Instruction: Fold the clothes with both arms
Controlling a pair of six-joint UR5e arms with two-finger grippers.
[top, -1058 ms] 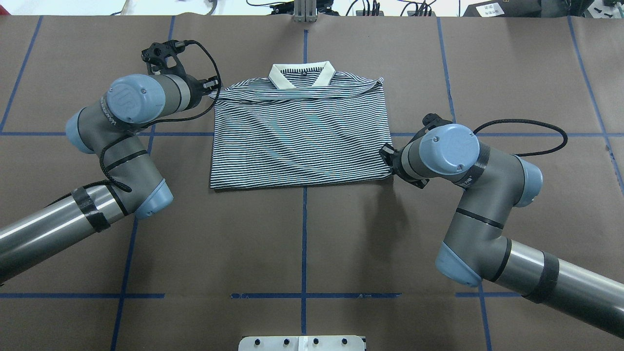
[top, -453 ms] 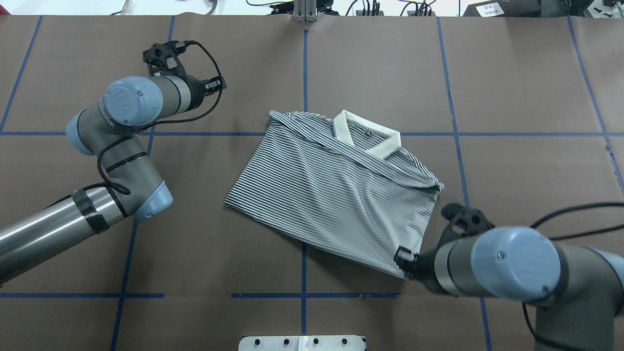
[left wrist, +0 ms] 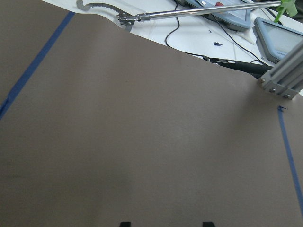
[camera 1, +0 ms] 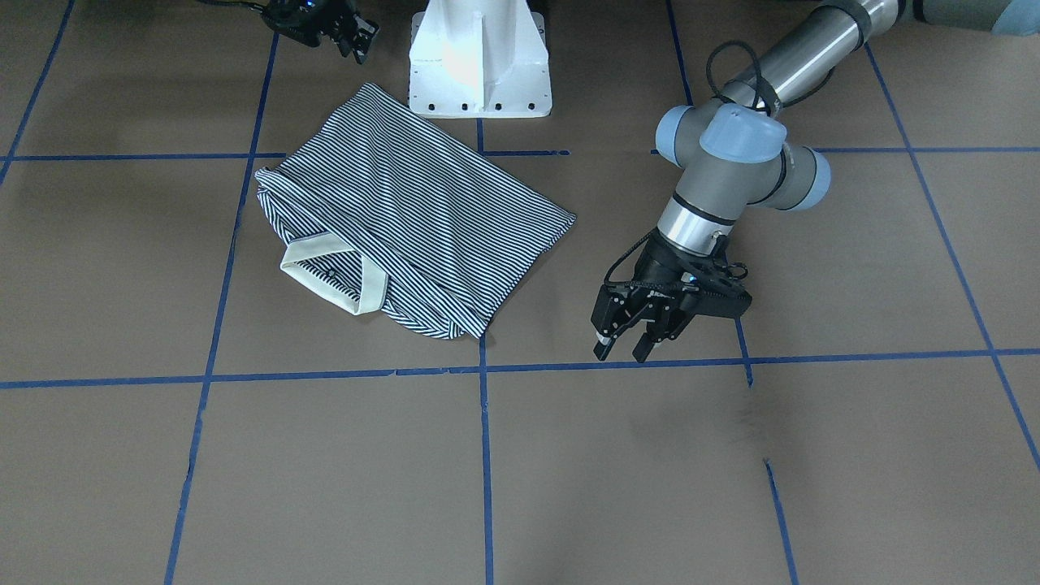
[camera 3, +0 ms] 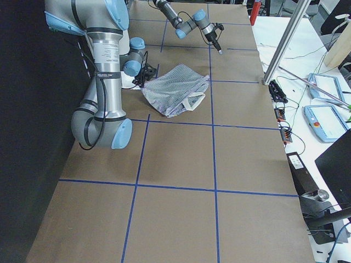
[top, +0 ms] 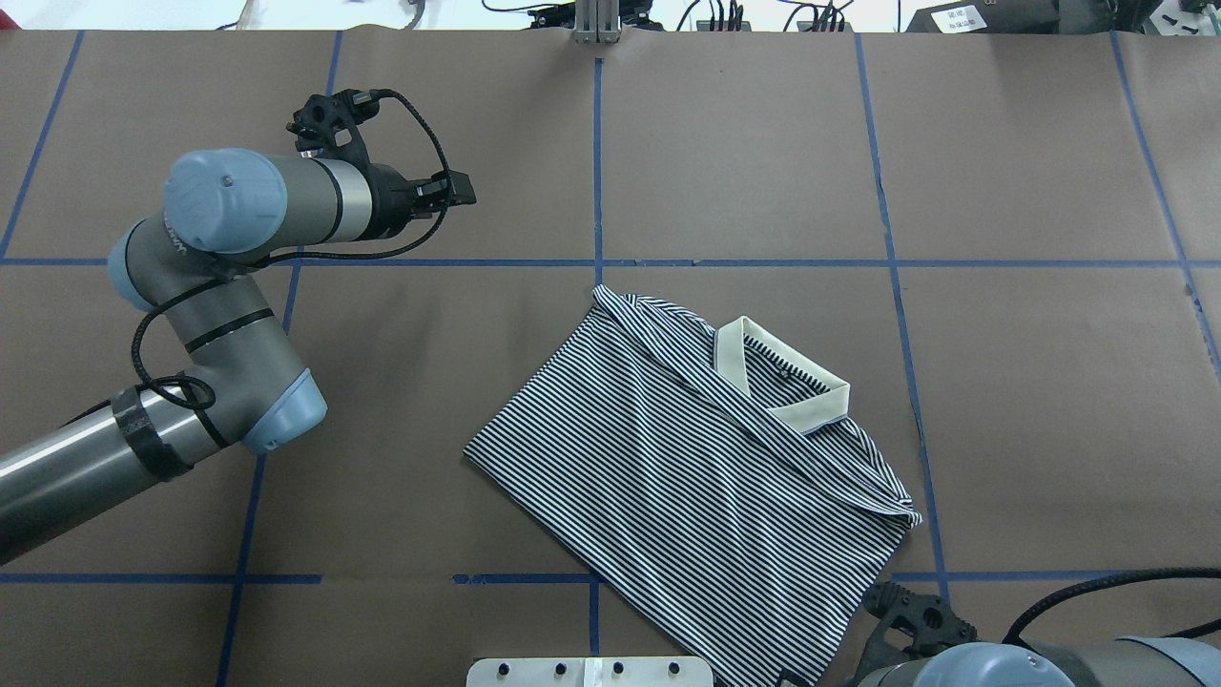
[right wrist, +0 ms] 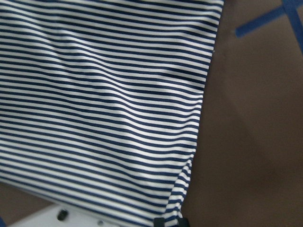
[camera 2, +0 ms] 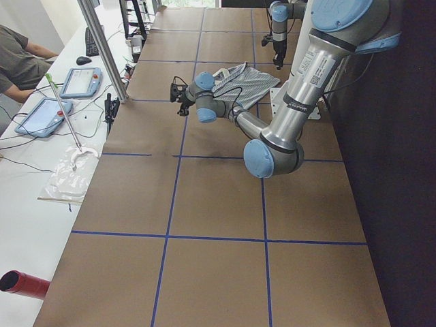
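Striped polo shirt has slid to the frame's lower right, my right claw opening at its hem; left claw apart.

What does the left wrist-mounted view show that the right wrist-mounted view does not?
Only the left wrist-mounted view shows a long metal grabber tool and a tablet beyond the table edge. Only the right wrist-mounted view shows the striped polo shirt, close up. Both show the brown table with blue tape lines.
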